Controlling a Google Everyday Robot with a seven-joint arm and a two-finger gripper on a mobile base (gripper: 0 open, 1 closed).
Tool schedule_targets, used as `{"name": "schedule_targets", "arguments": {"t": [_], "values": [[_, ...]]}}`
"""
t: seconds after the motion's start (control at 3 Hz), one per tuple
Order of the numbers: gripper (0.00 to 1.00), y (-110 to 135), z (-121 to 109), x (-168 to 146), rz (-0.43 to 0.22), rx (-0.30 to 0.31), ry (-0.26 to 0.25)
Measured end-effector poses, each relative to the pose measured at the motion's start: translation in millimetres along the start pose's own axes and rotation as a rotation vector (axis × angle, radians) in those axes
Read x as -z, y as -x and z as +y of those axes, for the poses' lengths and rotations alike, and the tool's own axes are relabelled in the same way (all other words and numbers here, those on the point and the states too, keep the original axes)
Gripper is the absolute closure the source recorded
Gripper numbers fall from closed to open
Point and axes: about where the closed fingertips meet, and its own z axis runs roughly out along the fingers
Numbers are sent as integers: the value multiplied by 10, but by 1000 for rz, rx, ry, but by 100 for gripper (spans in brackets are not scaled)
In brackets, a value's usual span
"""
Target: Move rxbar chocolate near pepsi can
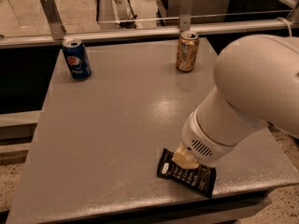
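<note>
Mostly hidden behind arm (252,92): gripper (185,157), over rxbar chocolate (197,177)

A flat grey tabletop with a matte, faintly speckled surface (117,125) is filling most of the view and is catching a soft glare near its middle. A gold-orange metal drink can with a silver top (187,51) is standing upright near the far edge, right of centre. Just behind that edge a pale horizontal metal rail (140,31) is running across the scene. Two grey upright brackets are rising from it, one at the left (50,14) and one behind the can (187,3). A thin wire (140,20) is stretching between them. Speckled stone flooring (14,190) is showing at the lower left. The gripper (186,157) is hanging low over the table's near right part.
</note>
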Motion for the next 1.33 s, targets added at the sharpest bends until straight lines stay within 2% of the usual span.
{"name": "schedule_targets", "arguments": {"t": [0.67, 1.0, 1.33], "values": [[36, 127, -452, 337, -49, 155, -163], [13, 124, -541, 409, -55, 171, -174], [0, 63, -483, 439, -41, 135, -108]]}}
